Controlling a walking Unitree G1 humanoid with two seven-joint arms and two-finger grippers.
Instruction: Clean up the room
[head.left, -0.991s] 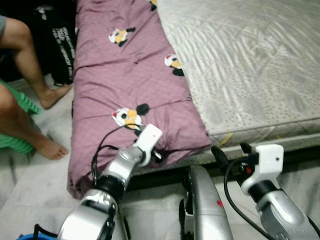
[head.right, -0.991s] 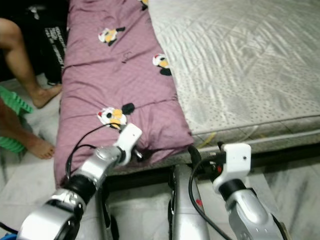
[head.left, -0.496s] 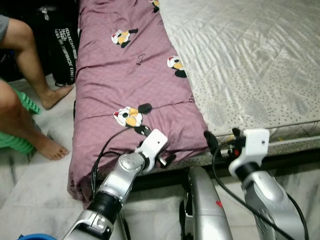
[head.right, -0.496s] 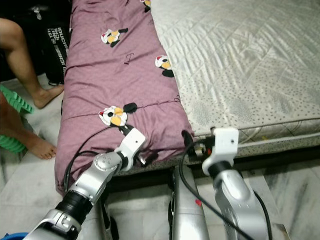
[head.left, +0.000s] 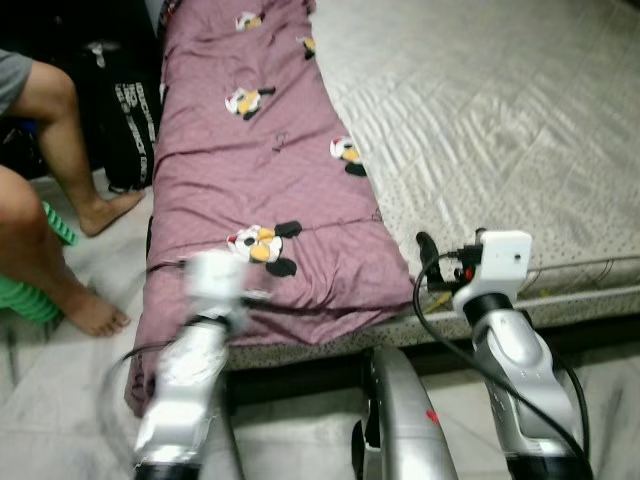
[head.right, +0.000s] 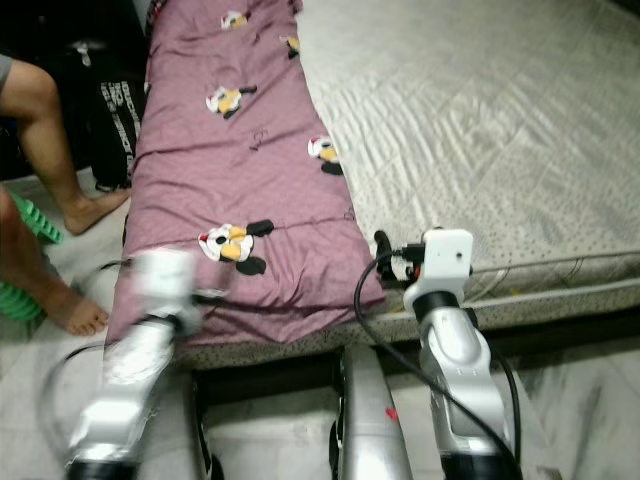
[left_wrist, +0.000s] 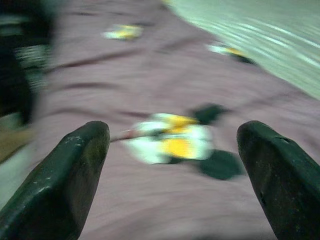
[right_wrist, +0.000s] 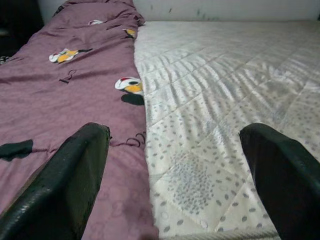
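A mauve blanket (head.left: 260, 180) with cartoon prints lies lengthwise along the left side of a grey quilted mattress (head.left: 500, 120). Its near end hangs over the bed's front edge. My left gripper (left_wrist: 172, 131) is open and hovers just above the blanket near one cartoon print (left_wrist: 172, 142); in the eye views that arm (head.left: 205, 300) is blurred by motion at the blanket's near left corner. My right gripper (head.left: 445, 262) is open with nothing in it. It is at the bed's front edge, pointing along the seam where the blanket meets the mattress (right_wrist: 142, 107).
A person's bare legs (head.left: 55, 130) stand on the pale floor (head.left: 60, 400) to the left of the bed. A black bag (head.left: 130, 120) and something green (head.left: 30, 295) are beside them. My own silver body (head.left: 395, 420) is low in the middle.
My left arm has swung left along the blanket's near end and is now blurred. The right gripper has risen to the bed's edge. The camera shows more of the bed's far end.
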